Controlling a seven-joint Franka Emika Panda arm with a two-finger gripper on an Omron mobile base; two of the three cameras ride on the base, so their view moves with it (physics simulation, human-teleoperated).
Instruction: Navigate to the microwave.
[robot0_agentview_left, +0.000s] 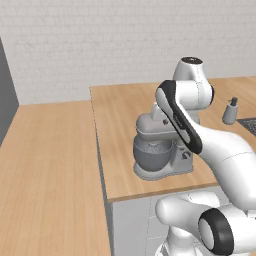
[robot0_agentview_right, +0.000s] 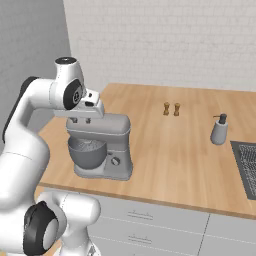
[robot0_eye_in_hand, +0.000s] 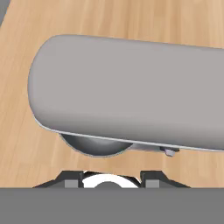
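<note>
Folding its white arm high and close to the base, the robot keeps its fingers (robot0_agentview_right: 89, 103) tucked just above the stand mixer (robot0_agentview_right: 99, 145), likely for safe driving; they are spread apart. That mixer is smooth grey, rounded, with a steel bowl. Beyond, at two o'clock on the wooden tabletop (robot0_agentview_right: 165, 145), stand two small shakers (robot0_agentview_right: 171, 109) and a soap bottle (robot0_agentview_right: 219, 129). No microwave appears among these; it must lie elsewhere.

A matt grey stand mixer (robot0_agentview_right: 100, 145) with a metal bowl (robot0_agentview_left: 151, 157) sits on a smooth wood-grain counter (robot0_agentview_right: 175, 150).
</note>
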